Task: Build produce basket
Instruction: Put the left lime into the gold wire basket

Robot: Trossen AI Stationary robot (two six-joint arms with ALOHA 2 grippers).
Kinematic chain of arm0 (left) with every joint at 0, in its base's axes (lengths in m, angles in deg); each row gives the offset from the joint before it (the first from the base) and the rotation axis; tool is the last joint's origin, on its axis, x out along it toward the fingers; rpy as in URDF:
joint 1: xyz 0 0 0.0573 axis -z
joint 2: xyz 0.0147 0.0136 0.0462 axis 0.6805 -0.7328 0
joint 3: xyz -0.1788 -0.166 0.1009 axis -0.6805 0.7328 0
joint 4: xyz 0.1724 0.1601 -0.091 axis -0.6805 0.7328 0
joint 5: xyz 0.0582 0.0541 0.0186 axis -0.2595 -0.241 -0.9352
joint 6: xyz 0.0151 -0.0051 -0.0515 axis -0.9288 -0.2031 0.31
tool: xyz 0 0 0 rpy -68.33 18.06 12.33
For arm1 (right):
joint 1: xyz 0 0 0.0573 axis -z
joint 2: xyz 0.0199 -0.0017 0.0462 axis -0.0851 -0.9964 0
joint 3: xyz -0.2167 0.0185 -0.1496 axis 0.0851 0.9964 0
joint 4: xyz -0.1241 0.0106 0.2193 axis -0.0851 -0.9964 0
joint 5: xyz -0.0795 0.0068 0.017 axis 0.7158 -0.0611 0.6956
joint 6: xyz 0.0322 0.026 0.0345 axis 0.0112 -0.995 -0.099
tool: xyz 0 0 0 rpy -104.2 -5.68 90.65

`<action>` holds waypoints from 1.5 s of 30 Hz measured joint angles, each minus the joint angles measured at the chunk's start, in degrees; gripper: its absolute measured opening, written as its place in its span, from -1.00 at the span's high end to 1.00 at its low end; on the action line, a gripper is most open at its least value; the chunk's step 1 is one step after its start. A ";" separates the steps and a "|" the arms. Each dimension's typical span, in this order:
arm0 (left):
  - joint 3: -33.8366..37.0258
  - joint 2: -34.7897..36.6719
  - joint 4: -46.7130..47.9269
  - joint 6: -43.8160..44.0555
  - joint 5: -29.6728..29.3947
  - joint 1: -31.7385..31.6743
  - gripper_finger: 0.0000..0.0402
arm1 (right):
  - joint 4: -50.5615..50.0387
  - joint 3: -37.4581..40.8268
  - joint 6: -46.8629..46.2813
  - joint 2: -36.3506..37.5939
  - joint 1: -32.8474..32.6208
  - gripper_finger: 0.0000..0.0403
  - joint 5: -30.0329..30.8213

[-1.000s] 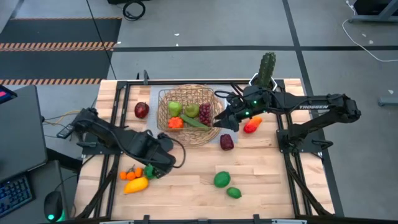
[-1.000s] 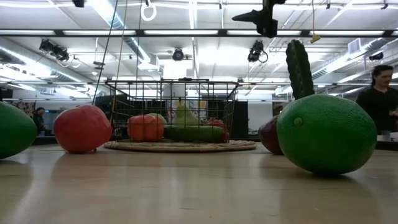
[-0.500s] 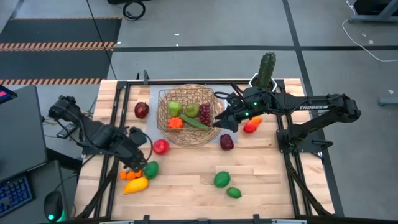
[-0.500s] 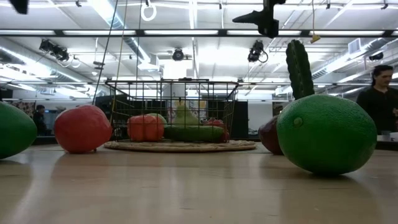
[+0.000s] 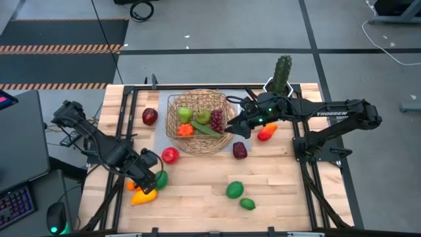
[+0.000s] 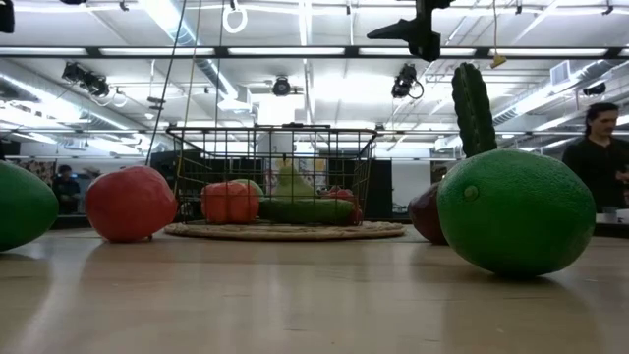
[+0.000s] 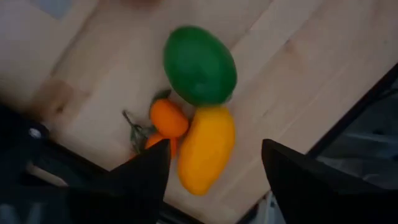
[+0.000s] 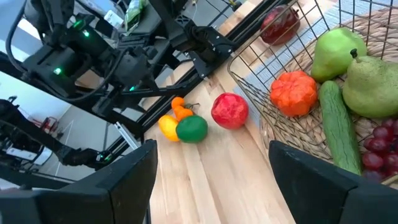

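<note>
well, the basket [image 5: 199, 120] sits near the far middle of the wooden table [image 5: 276, 178]. it already has two green pears, a small orange pumpkin, a cucumber [image 5: 206, 128] and purple grapes [image 5: 216, 120] inside. more produce lies outside it: a red apple [image 5: 170, 155] just in front of the basket, a dark red apple [image 5: 150, 116] to its left, a dark plum [image 5: 240, 150] on the right, and two green limes [image 5: 235, 190] near the front.

the left gripper [image 5: 148, 178] hangs low over a little bunch by the front left corner: a yellow mango [image 7: 206, 149], small oranges [image 7: 168, 118] and a round green fruit [image 7: 199, 64]. its fingers [image 7: 146, 177] are spread wide and hold nothing. the right gripper [image 5: 231, 128] waits at the basket's right rim, its fingers apart and empty too.

the trouble i see is that the three fruits touch each other. if the fingers come down in the wrong spot, they could pinch two at once or bump the round green one so it rolls away. the mango is also close to the table's edge, so a push could send it off.

a tall green cactus [image 5: 282, 72] in a white pot stands at the far right. beyond the table is a big room with bright ceiling lights, and a person [image 6: 601, 157] stands far off.
</note>
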 joint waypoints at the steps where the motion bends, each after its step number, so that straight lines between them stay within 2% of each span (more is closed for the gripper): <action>1: 0.13 -0.02 -0.21 0.35 -0.02 0.19 -0.35 | 0.00 0.00 0.00 0.00 0.00 -0.54 0.00; 13: 0.15 -0.18 -0.12 2.67 -0.31 0.52 -0.54 | -0.12 0.00 0.17 -0.02 0.00 -0.54 -0.15; 25: 0.23 -5.02 1.27 2.90 -0.05 0.68 -0.55 | -0.44 0.00 0.24 -0.04 -0.02 -0.54 -1.59; 35: 10.78 -5.38 -13.80 11.58 4.25 0.45 -0.55 | -0.57 0.00 0.08 -0.04 0.00 -0.54 -2.39; 41: 11.43 -5.38 -19.13 13.96 2.08 -1.53 -0.55 | -1.62 0.00 0.13 -0.04 0.00 -0.54 -2.82; 45: 11.41 -5.85 -18.88 14.43 0.95 -3.04 -0.55 | -1.70 0.00 0.17 -0.04 0.00 -0.54 -2.80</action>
